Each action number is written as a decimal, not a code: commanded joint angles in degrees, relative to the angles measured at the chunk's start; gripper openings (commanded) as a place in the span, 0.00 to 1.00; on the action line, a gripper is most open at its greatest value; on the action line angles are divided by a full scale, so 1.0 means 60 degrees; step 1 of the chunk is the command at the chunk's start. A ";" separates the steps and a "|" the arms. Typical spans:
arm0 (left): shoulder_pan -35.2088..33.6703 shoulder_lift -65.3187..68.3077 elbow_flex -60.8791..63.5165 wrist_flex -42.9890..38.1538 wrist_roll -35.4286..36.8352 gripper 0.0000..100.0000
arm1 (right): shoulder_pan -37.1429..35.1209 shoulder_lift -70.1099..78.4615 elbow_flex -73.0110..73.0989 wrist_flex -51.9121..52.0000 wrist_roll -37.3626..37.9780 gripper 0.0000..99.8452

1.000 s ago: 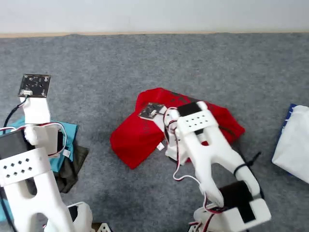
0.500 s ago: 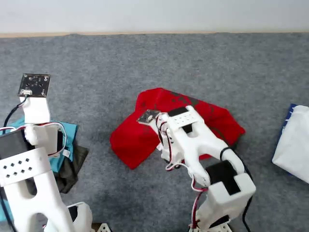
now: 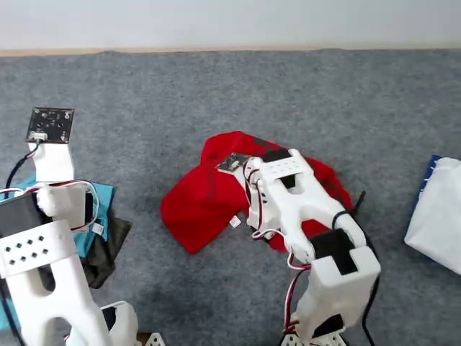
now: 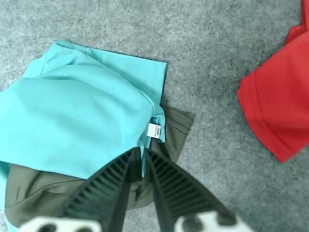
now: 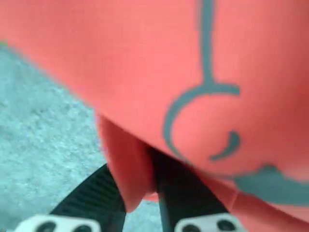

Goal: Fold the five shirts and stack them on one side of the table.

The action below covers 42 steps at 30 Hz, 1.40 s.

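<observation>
Red shirt (image 3: 205,205) lies crumpled mid-bench (image 3: 216,94), one fold pinched in the right claw (image 5: 140,181), whose arm stands over it. Left claw (image 4: 142,157), jaws nearly together, hangs above a turquoise shirt (image 4: 72,116) lying on an olive shirt (image 4: 176,128).

The left arm (image 3: 39,267) and right arm (image 3: 306,209) are built from white printed shells, pierced by diamond-shaped holes on the left and small holes on the right. Black servo blocks (image 3: 335,246) are set between segments. Red, white and black wires (image 3: 253,189) are looped behind each wrist. Ribbed black fingers (image 4: 111,183) are carried on white mounts at the left gripper (image 4: 141,153) and right gripper (image 5: 137,179). A dark circuit board (image 3: 50,126) is fixed beside each.
</observation>
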 commanded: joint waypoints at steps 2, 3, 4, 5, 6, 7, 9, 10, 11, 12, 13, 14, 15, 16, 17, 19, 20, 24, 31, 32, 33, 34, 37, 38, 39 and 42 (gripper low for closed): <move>0.0088 -0.0132 -0.0051 -0.0147 -0.0088 0.02 | 0.0344 -0.0447 -0.0454 0.1179 0.0469 0.01; 0.0103 -0.0132 -0.0081 -0.0147 -0.0088 0.02 | 0.0432 -0.0652 -0.0586 0.1443 0.0484 0.01; 0.0103 -0.0132 -0.0081 -0.0147 -0.0088 0.02 | 0.0505 -0.0916 -0.0762 0.1722 0.0557 0.01; 0.0117 -0.0132 -0.0095 -0.0161 -0.0088 0.02 | 0.0579 -0.1194 -0.0923 0.2029 0.0703 0.01; 0.0220 -0.0132 -0.0095 -0.0161 -0.0088 0.02 | 0.0652 -0.1487 -0.1084 0.2308 0.0850 0.01; 0.0440 -0.0132 -0.0081 -0.0161 -0.0073 0.02 | 0.0711 -0.1795 -0.1260 0.2557 0.0996 0.01; 0.1099 -0.0132 -0.0022 -0.0117 -0.0073 0.02 | 0.0828 -0.2381 -0.1626 0.2996 0.1216 0.01; 0.1524 -0.0132 -0.0022 -0.0103 -0.0073 0.02 | 0.0857 -0.2601 -0.1817 0.3172 0.1289 0.01; 0.1905 -0.0132 -0.0022 -0.0117 -0.0073 0.02 | 0.0886 -0.2806 -0.1978 0.3348 0.1348 0.01; 0.2315 -0.0117 -0.0022 -0.0161 -0.0059 0.04 | 0.0945 -0.2982 -0.2125 0.3495 0.1363 0.01; 0.2725 -0.0103 -0.0007 -0.0234 -0.0059 0.05 | 0.0960 -0.3084 -0.2227 0.3612 0.1363 0.01; 0.3136 -0.0044 -0.0007 -0.0322 0.0000 0.07 | 0.0974 -0.3187 -0.2286 0.3700 0.1377 0.01; 0.3502 0.0103 -0.0007 -0.0396 0.0000 0.08 | 0.1048 -0.3260 -0.2300 0.3729 0.1392 0.01; 0.3853 0.0337 -0.0007 -0.0425 0.0015 0.09 | 0.1136 -0.3333 -0.2300 0.3744 0.1377 0.01; 0.4176 0.0645 -0.0007 -0.0454 0.0015 0.10 | 0.1209 -0.3392 -0.2300 0.3744 0.1363 0.01; 0.4791 0.1480 -0.0007 -0.0484 0.0015 0.12 | 0.1414 -0.3465 -0.2315 0.3744 0.1363 0.01; 0.5040 0.1949 -0.0007 -0.0484 0.0000 0.13 | 0.1516 -0.3509 -0.2315 0.3744 0.1377 0.01; 0.5861 0.3853 -0.0066 -0.0513 -0.0073 0.17 | 0.2000 -0.3729 -0.2315 0.3714 0.1407 0.01; 0.7048 0.5861 -0.0139 -0.0659 -0.0777 0.20 | 0.2586 -0.4110 -0.2315 0.3729 0.1407 0.01; 0.7077 0.6007 -0.0139 -0.0864 -0.0777 0.20 | 0.2659 -0.4183 -0.2315 0.3744 0.1407 0.01; 0.7092 0.6212 -0.0125 -0.1026 -0.0777 0.20 | 0.2718 -0.4271 -0.2315 0.3744 0.1407 0.01; 0.7077 0.6344 -0.0110 -0.1201 -0.0777 0.20 | 0.2777 -0.4344 -0.2315 0.3744 0.1407 0.01; 0.7092 0.6901 -0.0110 -0.1612 -0.0791 0.21 | 0.2821 -0.4549 -0.2315 0.3758 0.1407 0.01; 0.7106 0.7106 -0.0125 -0.1744 -0.0791 0.21 | 0.2835 -0.4608 -0.2315 0.3758 0.1407 0.01; 0.7106 0.7311 -0.0139 -0.1890 -0.0791 0.21 | 0.2850 -0.4681 -0.2315 0.3758 0.1407 0.01; 0.7048 0.7941 -0.0139 -0.2359 -0.0806 0.21 | 0.2850 -0.4886 -0.2315 0.3758 0.1407 0.01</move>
